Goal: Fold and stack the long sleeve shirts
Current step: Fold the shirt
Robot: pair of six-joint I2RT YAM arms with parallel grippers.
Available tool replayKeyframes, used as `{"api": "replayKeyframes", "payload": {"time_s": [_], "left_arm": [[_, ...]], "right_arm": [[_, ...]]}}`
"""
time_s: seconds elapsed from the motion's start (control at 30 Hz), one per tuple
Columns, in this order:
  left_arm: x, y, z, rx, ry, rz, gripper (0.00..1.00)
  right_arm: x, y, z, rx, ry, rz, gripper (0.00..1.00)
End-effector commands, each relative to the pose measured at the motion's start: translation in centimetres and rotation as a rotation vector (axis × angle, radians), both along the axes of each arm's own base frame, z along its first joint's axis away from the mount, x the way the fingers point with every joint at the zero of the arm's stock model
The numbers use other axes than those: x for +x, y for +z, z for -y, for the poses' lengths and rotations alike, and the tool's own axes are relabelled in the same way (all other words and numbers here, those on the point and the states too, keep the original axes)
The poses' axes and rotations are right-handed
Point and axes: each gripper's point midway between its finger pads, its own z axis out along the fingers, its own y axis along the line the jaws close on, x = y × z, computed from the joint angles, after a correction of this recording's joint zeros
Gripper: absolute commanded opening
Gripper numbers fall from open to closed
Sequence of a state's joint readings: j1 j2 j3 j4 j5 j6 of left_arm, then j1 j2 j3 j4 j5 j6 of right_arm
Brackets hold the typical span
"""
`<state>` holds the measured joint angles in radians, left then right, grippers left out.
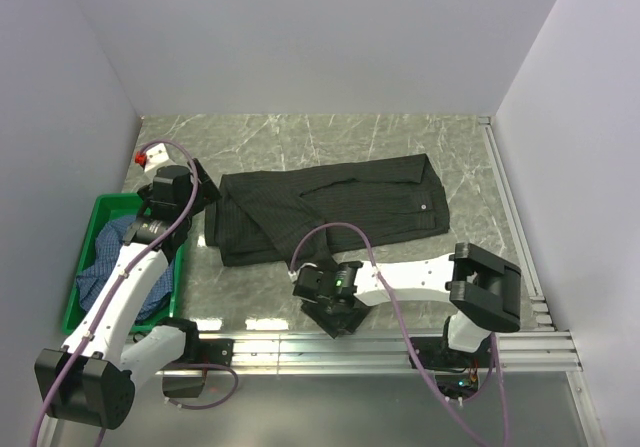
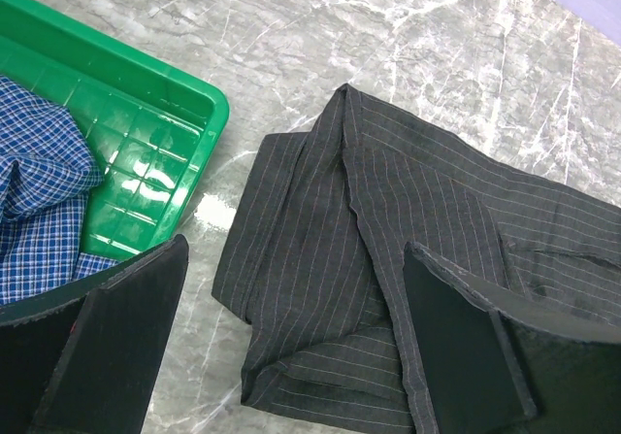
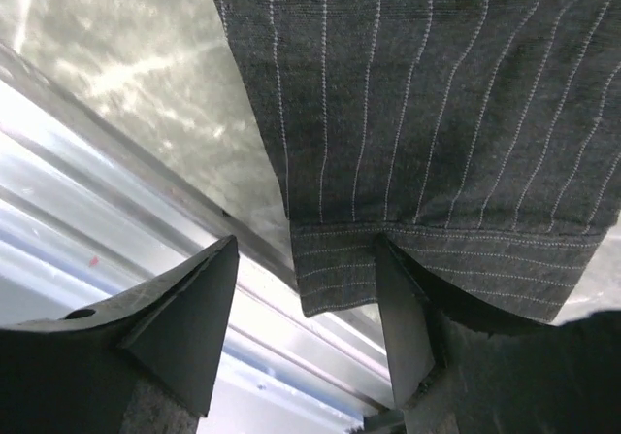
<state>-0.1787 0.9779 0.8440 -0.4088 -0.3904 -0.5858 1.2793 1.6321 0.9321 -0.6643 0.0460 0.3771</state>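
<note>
From the top view, the black pinstriped shirt lies partly folded on the tabletop, with its long axis running left to right. The blue checked shirt sits bunched in the green crate at your left. Your right tool is at the black shirt's near edge, closer to it than the left tool, which hangs over the shirt's left end beside the crate.

In the left wrist view, the left tool has its jaws fully apart and empty. The black shirt lies below and ahead of it, and the crate with the blue shirt is off to its left.

In the right wrist view, the right tool has its jaws apart. A stitched hem of the black shirt reaches down between them, close against the right-hand finger. You can't tell whether it touches, but nothing looks pinched.
</note>
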Motion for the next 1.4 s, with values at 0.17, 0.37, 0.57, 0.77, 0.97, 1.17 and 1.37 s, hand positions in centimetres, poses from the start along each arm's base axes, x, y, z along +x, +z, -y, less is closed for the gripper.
{"api": "replayKeyframes", "payload": {"time_s": [0.17,0.37,0.57,0.77,0.97,1.17,1.37], "left_arm": [[0.6,1.4,-0.1,0.01,-0.007,0.047,0.99],[0.6,1.4,-0.1,0.01,-0.006,0.049,0.99],[0.5,1.6,0.1,0.006,-0.018,0.054,0.99],[0.7,1.3,0.6,0.003,-0.053,0.049,0.99],[0.8,0.9,0.7,0.011,-0.067,0.032,0.99],[0.8,0.6,1.0,0.009,-0.086,0.021,0.99],[0.9,0.3,1.7,-0.004,-0.122,0.008,0.99]], "right_arm": [[1.5,-1.1,0.5,-0.066,-0.081,0.084,0.55],[1.8,-1.0,0.7,-0.08,-0.096,0.105,0.36],[1.9,1.0,-0.1,-0.028,-0.068,0.121,0.0],[1.2,8.2,-3.2,0.114,0.058,0.098,0.0],[4.4,15.6,-6.0,0.259,0.043,0.151,0.0],[10.5,21.1,-7.4,0.456,-0.12,0.084,0.0],[19.2,23.3,-6.5,0.607,-0.314,-0.023,0.0]]}}
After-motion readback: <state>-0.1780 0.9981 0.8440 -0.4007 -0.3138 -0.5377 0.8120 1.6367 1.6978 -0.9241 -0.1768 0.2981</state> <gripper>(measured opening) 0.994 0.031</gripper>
